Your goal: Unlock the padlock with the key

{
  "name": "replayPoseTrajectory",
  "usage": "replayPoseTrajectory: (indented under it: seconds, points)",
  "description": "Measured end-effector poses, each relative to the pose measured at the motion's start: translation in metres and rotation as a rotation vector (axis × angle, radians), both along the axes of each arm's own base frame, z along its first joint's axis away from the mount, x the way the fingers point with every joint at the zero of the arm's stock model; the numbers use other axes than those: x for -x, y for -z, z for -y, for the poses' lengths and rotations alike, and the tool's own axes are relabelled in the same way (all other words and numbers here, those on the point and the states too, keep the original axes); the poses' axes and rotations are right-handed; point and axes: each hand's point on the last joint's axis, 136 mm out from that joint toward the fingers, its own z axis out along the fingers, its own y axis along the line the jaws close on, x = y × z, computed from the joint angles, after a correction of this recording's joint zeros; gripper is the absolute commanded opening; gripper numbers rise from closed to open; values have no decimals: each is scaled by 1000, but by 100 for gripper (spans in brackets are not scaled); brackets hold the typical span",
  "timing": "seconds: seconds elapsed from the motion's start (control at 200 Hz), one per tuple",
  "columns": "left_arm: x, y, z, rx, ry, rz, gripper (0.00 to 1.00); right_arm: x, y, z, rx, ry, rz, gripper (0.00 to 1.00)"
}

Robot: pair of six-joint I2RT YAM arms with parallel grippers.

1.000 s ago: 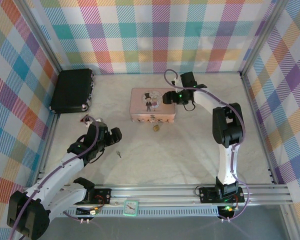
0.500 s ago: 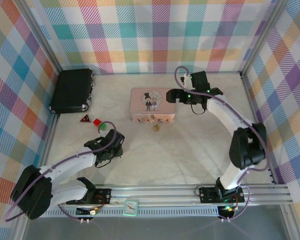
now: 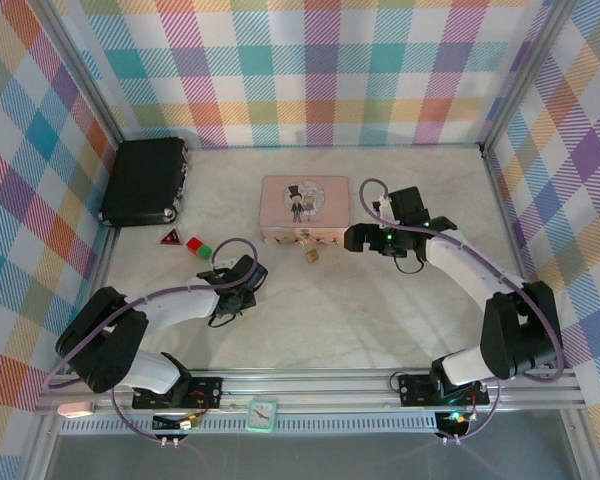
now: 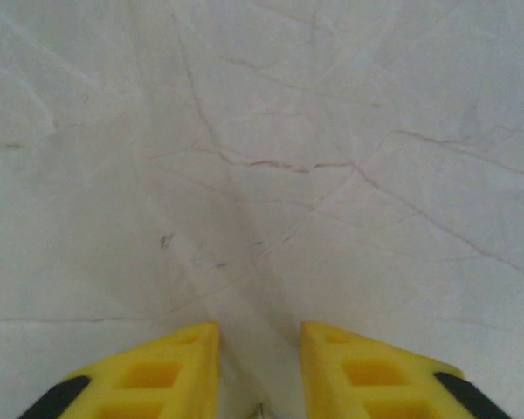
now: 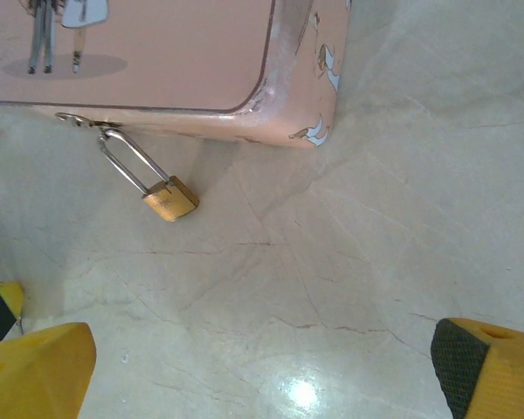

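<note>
A shallow pinch could flick the key (image 4: 259,409) aside: it seems only a sliver at the base of the left jaws (image 4: 260,336), narrowed to a slim gap over the tabletop (image 4: 262,131), grip uncertain. The right jaws (image 5: 262,358) gape empty near the padlock (image 5: 169,199), hooked on the pink tin (image 5: 157,52).

Brass padlock (image 5: 170,199), apparently shut, hooked to tin (image 5: 157,52)

The padlock (image 5: 170,199) lies on the table (image 5: 349,262), hooked to the pink tin (image 5: 157,52), fingers (image 5: 35,375) spread wide.
</note>
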Motion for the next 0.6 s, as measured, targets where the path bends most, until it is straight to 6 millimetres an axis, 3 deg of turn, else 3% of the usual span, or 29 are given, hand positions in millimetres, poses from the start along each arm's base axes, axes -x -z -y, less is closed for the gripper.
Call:
replayPoseTrajectory:
  seconds: [0.085,0.22,0.42,0.515,0.6]
  points:
    - [-3,0,-1,-16,-9,2,0,-2,-10,1,-5,8,34,99]
    - [-4,-2,8,-11,13,8,0,-2,-11,3,5,16,41,99]
    - [-7,-22,52,47,109,56,0,-3,-10,6,20,27,44,99]
    - [-11,-32,68,66,128,80,10,-4,-9,7,26,31,44,99]
    - [-14,-36,68,52,123,95,21,-3,-8,8,30,33,40,99]
